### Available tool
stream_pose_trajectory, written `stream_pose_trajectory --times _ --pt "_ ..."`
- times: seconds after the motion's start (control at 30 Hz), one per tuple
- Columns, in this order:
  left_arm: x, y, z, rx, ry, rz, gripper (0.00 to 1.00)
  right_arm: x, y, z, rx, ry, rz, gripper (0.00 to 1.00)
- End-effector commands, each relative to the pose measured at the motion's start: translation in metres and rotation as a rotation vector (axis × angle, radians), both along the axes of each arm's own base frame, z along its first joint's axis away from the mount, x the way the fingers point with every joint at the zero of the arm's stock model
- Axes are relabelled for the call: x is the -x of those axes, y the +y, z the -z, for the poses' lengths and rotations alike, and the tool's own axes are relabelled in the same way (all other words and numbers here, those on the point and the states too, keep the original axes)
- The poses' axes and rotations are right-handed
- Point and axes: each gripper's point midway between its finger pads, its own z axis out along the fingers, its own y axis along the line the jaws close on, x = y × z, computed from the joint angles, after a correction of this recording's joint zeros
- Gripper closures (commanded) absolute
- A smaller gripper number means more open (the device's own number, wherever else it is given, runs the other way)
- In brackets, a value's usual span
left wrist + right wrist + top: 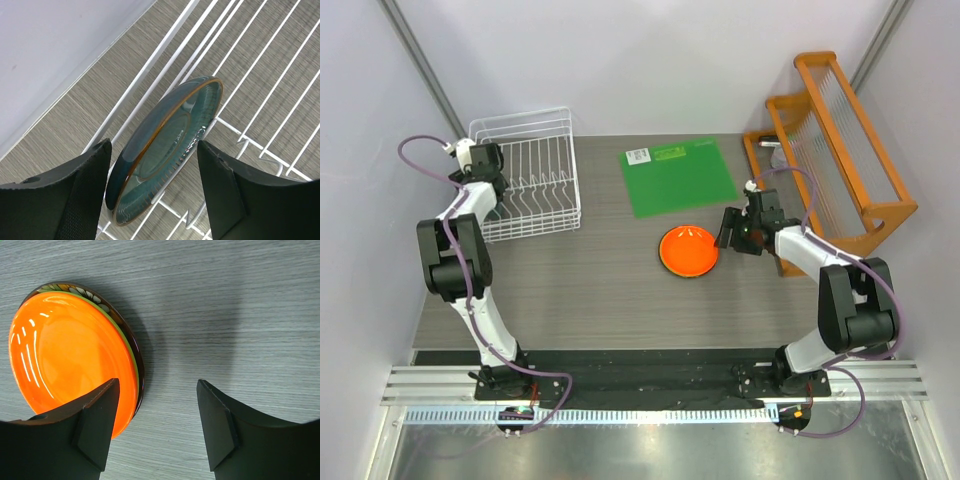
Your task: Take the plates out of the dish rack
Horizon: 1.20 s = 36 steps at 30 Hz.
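Observation:
The white wire dish rack (pixel 532 178) stands at the far left. My left gripper (pixel 490 170) hovers over its left end, open. In the left wrist view the dark grey-blue plate (pixel 165 150) stands on edge between the rack's wires (pixel 260 100), and my open left gripper (pixel 155 192) straddles it without touching. The orange plate (pixel 688 250) lies mid-table. In the right wrist view it (pixel 65 355) tops a stack, with the lime green plate's edge (pixel 134 371) and the floral plate's rim (pixel 75 290) showing beneath. My right gripper (pixel 159 430) is open and empty beside the stack's right edge, and also shows in the top view (pixel 732 230).
A flat green mat (pixel 678 177) lies behind the stack. An orange wooden rack with clear slats (pixel 840 150) stands at the far right, close behind my right arm. A wall runs along the rack's right side.

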Motion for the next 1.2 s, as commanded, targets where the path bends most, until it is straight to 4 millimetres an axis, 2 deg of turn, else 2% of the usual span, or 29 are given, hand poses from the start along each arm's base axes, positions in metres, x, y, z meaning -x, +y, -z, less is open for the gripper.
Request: stream_pose_trajectory --times 0.0,0.17,0.47,0.63,0.87,0.9,1.0,1.1,1.17 --pt "-0.011 0.017 -0.025 -0.020 -0.089 -0.059 0.31 -0.017 0.005 -0.014 -0.013 -0.058 -0.017 0.32" --pt "-0.007 0.018 -0.032 -0.019 -0.125 -0.067 0.37 -0.016 0.005 -0.012 -0.014 -0.053 -0.015 0.32" --pt "0.001 0.016 -0.035 0.019 -0.191 -0.077 0.38 -0.015 0.007 -0.010 -0.024 -0.042 -0.026 0.32" --pt "-0.003 0.019 -0.029 0.041 -0.176 -0.085 0.51 -0.014 0.008 -0.008 -0.023 -0.040 -0.030 0.32" --pt "-0.005 0.021 -0.023 0.046 -0.174 -0.091 0.57 -0.015 0.009 -0.003 -0.028 -0.025 -0.035 0.32" --pt "-0.005 0.022 -0.022 0.045 -0.173 -0.094 0.61 -0.014 0.009 -0.003 -0.030 -0.023 -0.035 0.31" --pt "-0.005 0.022 -0.016 0.051 -0.158 -0.089 0.88 -0.015 0.010 -0.001 -0.030 -0.019 -0.037 0.31" --pt "-0.004 0.022 -0.014 0.056 -0.152 -0.086 1.00 -0.014 0.010 0.000 -0.031 -0.013 -0.037 0.32" --pt "-0.004 0.021 -0.012 0.058 -0.150 -0.084 1.00 -0.015 0.010 0.000 -0.029 -0.015 -0.035 0.31"
